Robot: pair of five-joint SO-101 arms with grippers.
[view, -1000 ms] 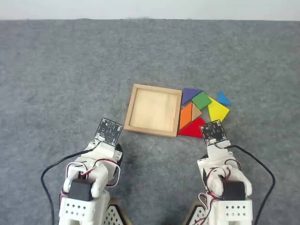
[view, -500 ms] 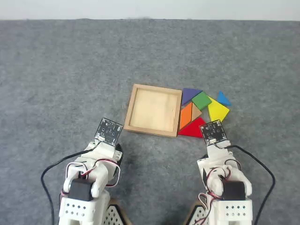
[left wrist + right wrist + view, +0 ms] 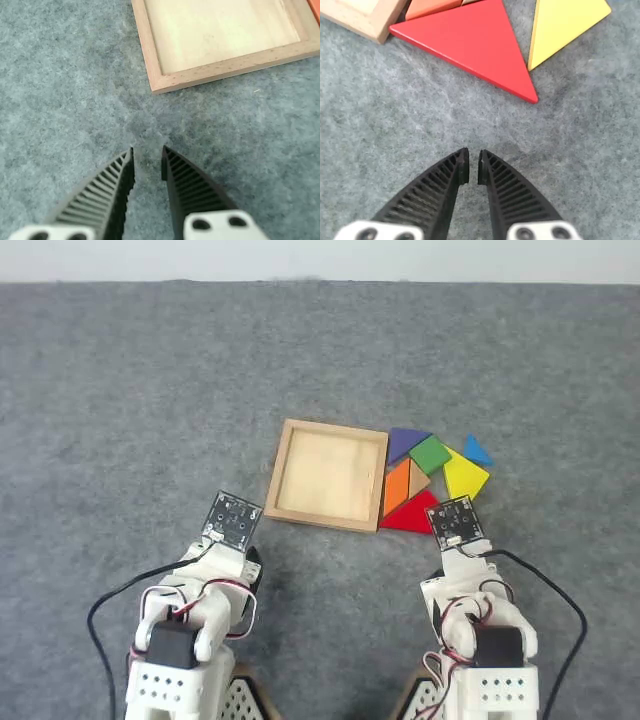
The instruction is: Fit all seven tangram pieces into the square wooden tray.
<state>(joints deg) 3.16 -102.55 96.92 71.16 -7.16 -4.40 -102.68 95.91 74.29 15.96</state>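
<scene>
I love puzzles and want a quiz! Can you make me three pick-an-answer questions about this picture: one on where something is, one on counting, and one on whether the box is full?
1. Where is the red triangle?
A. inside the tray
B. on the grey mat, beside the tray
C. on top of a robot arm

2. How many puzzle pieces lie outside the tray?
A. three
B. five
C. seven

3. The tray is:
A. full
B. half full
C. empty

Answers:
1 B: it lies flat on the mat by the tray's corner.
2 C: red, orange, tan, purple, green, yellow and blue make seven.
3 C: only bare wood shows inside it.
</scene>
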